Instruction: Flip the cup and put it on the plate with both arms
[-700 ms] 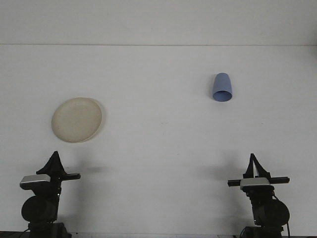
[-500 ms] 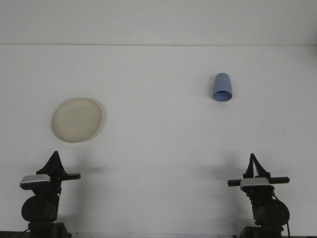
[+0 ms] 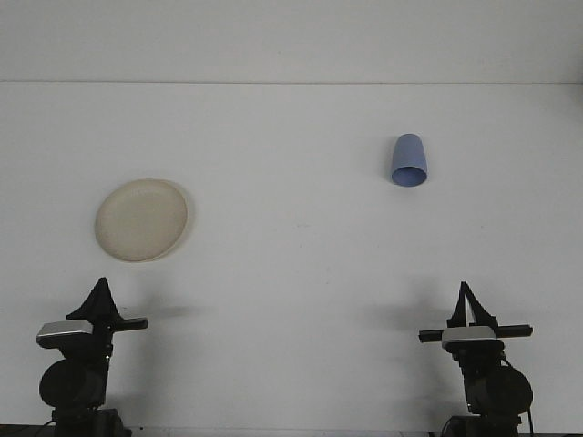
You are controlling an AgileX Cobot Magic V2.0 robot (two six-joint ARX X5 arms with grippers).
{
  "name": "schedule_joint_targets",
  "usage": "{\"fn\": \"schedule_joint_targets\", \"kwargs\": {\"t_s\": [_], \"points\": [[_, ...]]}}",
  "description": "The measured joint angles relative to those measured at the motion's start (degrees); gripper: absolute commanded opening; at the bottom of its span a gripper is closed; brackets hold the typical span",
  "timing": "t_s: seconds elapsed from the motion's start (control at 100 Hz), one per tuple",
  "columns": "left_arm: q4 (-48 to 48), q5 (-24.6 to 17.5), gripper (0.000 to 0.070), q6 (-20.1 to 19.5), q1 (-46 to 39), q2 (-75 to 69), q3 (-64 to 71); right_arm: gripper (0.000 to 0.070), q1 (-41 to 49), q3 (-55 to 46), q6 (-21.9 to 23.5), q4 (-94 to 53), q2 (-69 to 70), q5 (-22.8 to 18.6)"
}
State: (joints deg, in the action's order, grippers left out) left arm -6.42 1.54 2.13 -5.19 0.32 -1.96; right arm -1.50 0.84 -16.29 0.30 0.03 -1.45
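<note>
Blue cup (image 3: 409,161) lies on its side, far right of bench (image 3: 291,264); cream plate (image 3: 142,219) sits left; left gripper (image 3: 100,291) and right gripper (image 3: 468,293) rest near, fingers pinched narrow.

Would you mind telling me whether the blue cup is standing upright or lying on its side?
On its side. The blue cup lies on the table with its open mouth facing the camera.

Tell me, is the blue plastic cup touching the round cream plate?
Apart. The front view shows the blue plastic cup lying on its side at the far right, while the round cream plate sits far left, with bare white table between them.
</note>
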Motion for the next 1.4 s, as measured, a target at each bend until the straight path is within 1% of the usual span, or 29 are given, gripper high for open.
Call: {"fn": "schedule_joint_targets", "kwargs": {"t_s": [0.15,0.24,0.32,0.41,0.5,0.55,0.62,0.7,0.79,0.86,0.89,0.91,0.94,1.02,1.05,1.07,1.17,1.28,1.4], "points": [[0.00,0.00,0.0012,0.00,0.00,0.00,0.00,0.0000,0.00,0.00,0.42,0.00,0.00,-0.04],[0.00,0.00,0.0012,0.00,0.00,0.00,0.00,0.0000,0.00,-0.02,3.28,0.00,0.00,-0.48],[0.00,0.00,0.0012,0.00,0.00,0.00,0.00,0.0000,0.00,0.00,8.22,0.00,0.00,-1.64],[0.00,0.00,0.0012,0.00,0.00,0.00,0.00,0.0000,0.00,0.00,15.85,0.00,0.00,-1.81],[0.02,0.00,0.0012,0.00,0.00,0.00,0.00,0.0000,0.00,0.00,24.11,0.07,0.00,-1.20],[0.00,0.00,0.0012,0.00,0.00,0.00,0.00,0.0000,0.00,0.24,28.22,-0.35,0.00,0.31],[0.00,0.00,0.0012,0.00,0.00,0.00,0.00,0.0000,0.00,1.90,32.39,-1.81,0.90,2.93],[0.00,0.00,0.0012,0.00,0.00,0.00,0.00,0.0000,0.00,6.12,34.77,-2.86,4.13,3.30],[0.02,0.00,0.0012,-0.02,0.02,0.00,0.00,0.0000,0.00,12.04,35.21,-3.02,9.09,3.30],[0.00,0.00,0.0012,0.00,0.02,0.00,0.00,0.0000,0.00,17.20,34.56,-2.73,14.60,2.86],[0.00,0.00,0.0012,0.00,0.02,0.00,0.00,0.0023,0.00,19.34,33.99,-2.73,17.18,2.45],[0.02,0.00,0.0012,0.00,0.00,0.00,0.00,0.0057,0.00,20.70,33.48,-2.67,18.91,2.03],[0.00,0.00,0.0012,0.00,0.02,0.00,0.00,0.0139,0.00,22.69,32.46,-2.67,21.55,1.42],[0.00,0.00,0.0012,0.00,0.00,0.00,0.00,0.0419,0.00,27.52,29.55,-2.62,28.63,0.66],[0.02,0.00,0.0012,0.00,0.00,0.00,0.00,0.0484,0.00,29.07,28.55,-2.54,31.28,0.09],[0.02,0.00,0.0012,0.00,0.00,0.00,0.00,0.0506,0.00,30.05,27.96,-2.45,33.03,-0.22],[0.00,0.00,0.0012,0.00,0.00,0.00,0.00,0.0511,-0.02,33.44,25.18,0.24,42.23,-2.34],[0.02,0.00,0.0012,0.00,0.00,0.00,0.00,0.0511,0.00,33.97,22.80,5.84,51.74,-4.28],[0.00,0.00,0.0012,0.00,0.00,0.00,0.00,0.0511,0.00,33.94,21.38,13.62,61.09,-4.61]]}}
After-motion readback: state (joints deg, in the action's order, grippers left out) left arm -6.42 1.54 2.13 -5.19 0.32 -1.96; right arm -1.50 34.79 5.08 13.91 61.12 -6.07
